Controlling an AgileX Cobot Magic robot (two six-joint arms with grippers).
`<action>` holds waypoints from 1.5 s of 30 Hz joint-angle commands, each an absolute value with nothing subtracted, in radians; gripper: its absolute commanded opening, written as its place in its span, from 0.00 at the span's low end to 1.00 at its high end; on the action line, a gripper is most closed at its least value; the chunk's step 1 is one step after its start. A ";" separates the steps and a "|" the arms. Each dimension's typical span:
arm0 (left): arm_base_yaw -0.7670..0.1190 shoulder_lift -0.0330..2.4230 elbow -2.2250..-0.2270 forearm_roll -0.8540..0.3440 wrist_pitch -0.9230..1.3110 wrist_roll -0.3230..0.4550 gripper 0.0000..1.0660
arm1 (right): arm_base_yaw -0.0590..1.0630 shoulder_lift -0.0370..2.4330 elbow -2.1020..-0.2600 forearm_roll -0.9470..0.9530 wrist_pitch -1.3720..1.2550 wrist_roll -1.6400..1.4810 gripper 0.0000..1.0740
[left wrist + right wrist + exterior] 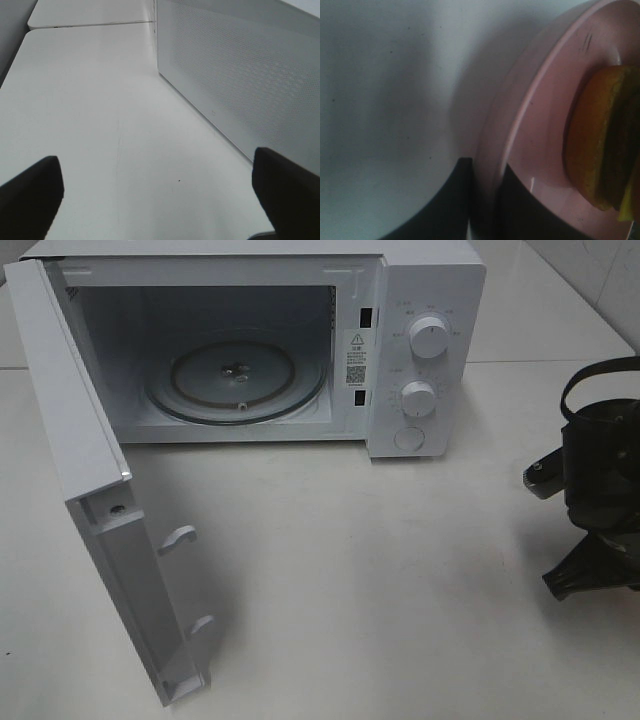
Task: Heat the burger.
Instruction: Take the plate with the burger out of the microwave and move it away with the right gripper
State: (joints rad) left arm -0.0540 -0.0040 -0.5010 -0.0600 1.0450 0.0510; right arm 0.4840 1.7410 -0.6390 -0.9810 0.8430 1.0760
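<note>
The pink plate (540, 150) bearing the burger (600, 145) is pinched at its rim by the right claw (485, 200), ready for the open microwave (420, 360); the left claw (160, 200) is held wide and empty.

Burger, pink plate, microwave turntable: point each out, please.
burger (592, 145): right wrist view, on the brown bun's side.
pink plate (540, 125): right wrist view, bare inner surface beside the rim.
microwave turntable (200, 375): exterior high view, glass left of centre.

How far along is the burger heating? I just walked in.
Done: the white microwave's door is open and its glass turntable is bare. In hand: the right tool grips the round pink plate's rim carrying the golden-brown burger. Left: loading, closing, starting.
</note>
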 commanded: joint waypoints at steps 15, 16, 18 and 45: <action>-0.053 -0.025 -0.497 -0.059 1.037 0.044 0.91 | 0.454 1.956 -0.684 -1.196 0.869 1.328 0.10; -0.053 -0.025 -0.497 -0.059 1.037 0.044 0.91 | 0.454 1.961 -0.690 -1.196 0.870 1.328 0.11; -0.053 -0.025 -0.497 -0.059 1.037 0.044 0.91 | 0.454 1.966 -0.696 -1.196 0.868 1.328 0.14; -0.053 -0.025 -0.497 -0.059 1.037 0.044 0.91 | 0.611 1.717 -0.705 -1.006 0.884 1.019 0.57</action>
State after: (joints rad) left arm -0.0540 -0.0040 -0.5010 -0.0590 1.0450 0.0510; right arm 0.6020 1.7490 -0.7030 -1.0250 0.8800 1.0620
